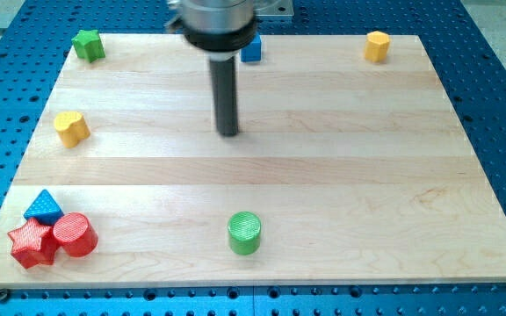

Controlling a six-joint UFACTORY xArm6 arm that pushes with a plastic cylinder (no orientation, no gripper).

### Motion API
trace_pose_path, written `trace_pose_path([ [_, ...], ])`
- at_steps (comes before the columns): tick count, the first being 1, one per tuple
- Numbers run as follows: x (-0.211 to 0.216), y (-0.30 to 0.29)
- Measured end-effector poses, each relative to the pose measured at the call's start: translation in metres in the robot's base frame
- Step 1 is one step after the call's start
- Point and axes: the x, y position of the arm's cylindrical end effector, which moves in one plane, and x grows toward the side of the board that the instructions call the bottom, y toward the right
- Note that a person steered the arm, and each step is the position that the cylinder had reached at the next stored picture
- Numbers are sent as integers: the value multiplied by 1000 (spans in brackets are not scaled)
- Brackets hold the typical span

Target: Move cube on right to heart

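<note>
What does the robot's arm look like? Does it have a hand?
No hand. It ends in a straight dark rod with a plain round tip. Above the rod is a wider black ring under a shiny silver metal part. No cables or markings show.

Green star (87, 44), blue cube (252, 51), yellow hexagon (376, 46), yellow heart (71, 128), pale striped wooden board (341, 175).

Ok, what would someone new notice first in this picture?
The dark rod hanging over the board's middle, my tip clear of every block. Next, the tight cluster at the view's bottom left: red star, red cylinder and blue triangle. A green cylinder stands alone near the bottom edge.
</note>
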Motion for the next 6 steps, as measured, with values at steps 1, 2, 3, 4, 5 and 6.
trace_pose_path([
  [1,-48,45],
  [2,-103,73],
  [3,-157,86],
  [4,-186,64],
  [5,-166,-11],
  [6,-65,-77],
])
